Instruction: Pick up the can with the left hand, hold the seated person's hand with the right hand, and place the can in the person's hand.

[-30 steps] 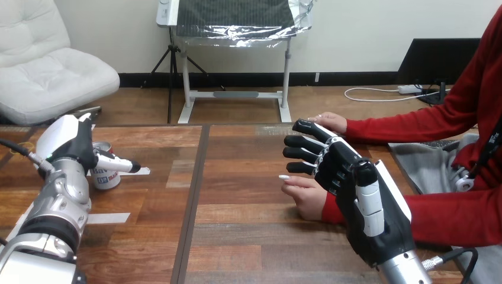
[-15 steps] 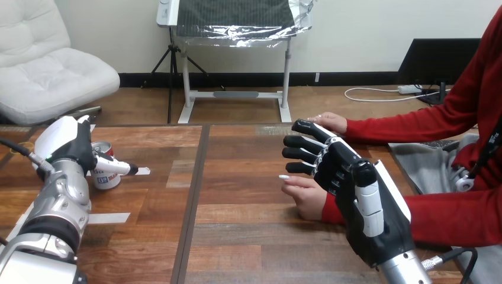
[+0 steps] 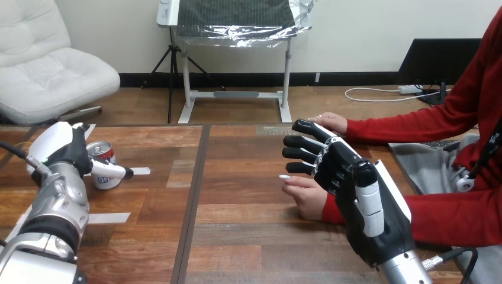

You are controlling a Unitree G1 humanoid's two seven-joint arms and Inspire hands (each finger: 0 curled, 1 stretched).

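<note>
Hidden: the left hand (image 3: 70, 152) at the left of the frame turns its white-shelled back to the camera and covers the left side of the can (image 3: 104, 155); part of the hand also crosses the can's lower front.
Can: stands upright on the wooden table (image 3: 237, 236) at the left of the frame, long axis vertical, silver top upward, red-and-white side facing the camera.
Left hand: right against the can; whether it has a grip cannot be told.
Right hand: the right hand (image 3: 355, 189), right of centre, is spread wide and holds nothing, its fingers (image 3: 299, 155) reaching toward the upper left.
Person: the person's lower hand (image 3: 305, 195) lies loosely curled on the table, its wrist cut off behind the right hand; contact between them is unclear. The person's upper hand (image 3: 331, 121) rests just beyond the robot's fingertips.
Table: two white tape strips (image 3: 106, 218) lie near the can.
</note>
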